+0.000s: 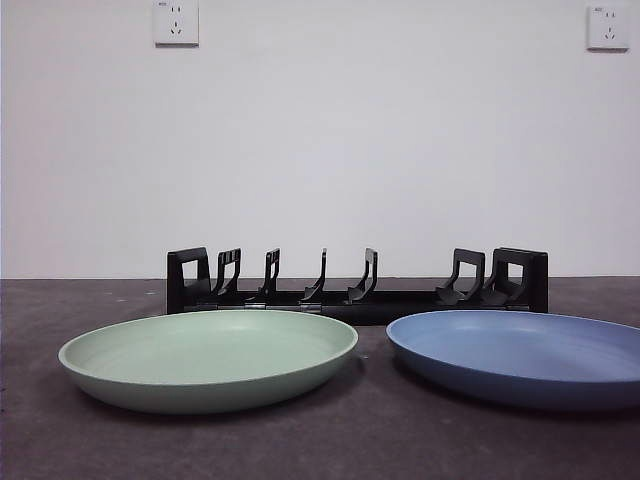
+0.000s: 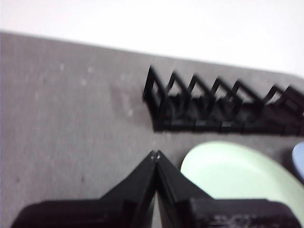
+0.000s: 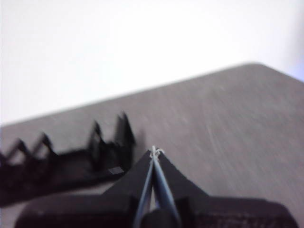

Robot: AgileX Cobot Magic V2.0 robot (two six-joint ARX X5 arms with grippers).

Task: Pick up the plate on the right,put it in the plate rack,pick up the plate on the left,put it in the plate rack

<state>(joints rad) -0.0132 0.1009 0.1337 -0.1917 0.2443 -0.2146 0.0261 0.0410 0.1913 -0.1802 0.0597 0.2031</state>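
A pale green plate (image 1: 208,358) lies flat at the front left of the table, and a blue plate (image 1: 520,350) lies flat at the front right. Behind them stands the long black plate rack (image 1: 400,300), and none of its slots holds anything. Neither arm shows in the front view. My left gripper (image 2: 155,154) is shut on nothing, above bare table beside the green plate (image 2: 237,173), with the rack (image 2: 223,118) beyond it. My right gripper (image 3: 154,152) is shut too, near one end of the rack (image 3: 57,166). The blue plate is not clearly seen in the right wrist view.
A white wall rises right behind the rack, with two sockets (image 1: 176,22) (image 1: 608,27) high up. The dark grey table (image 1: 90,300) runs past both ends of the rack. Its far corner (image 3: 256,66) shows in the right wrist view.
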